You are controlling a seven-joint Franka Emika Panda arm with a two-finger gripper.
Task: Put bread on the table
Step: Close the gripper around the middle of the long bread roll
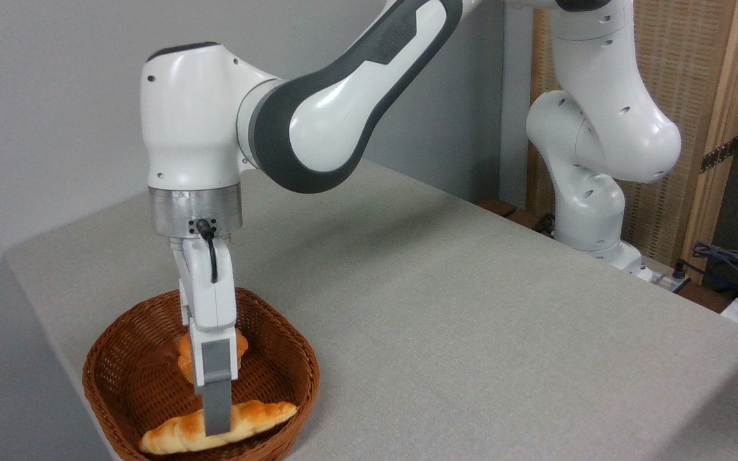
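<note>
While the bread [250, 416] lies in the near part of the basket [292, 349], its long axis runs left to right across the claw [217, 430], which stands at a slight tilt over the loaf's middle with the near finger covering it. From this side only that one finger shows, so I cannot tell how wide the claw stands or whether it has the loaf pinched. Just behind the claw sits a small bun [183, 358], and the table [471, 320] stretches bare to its right.
</note>
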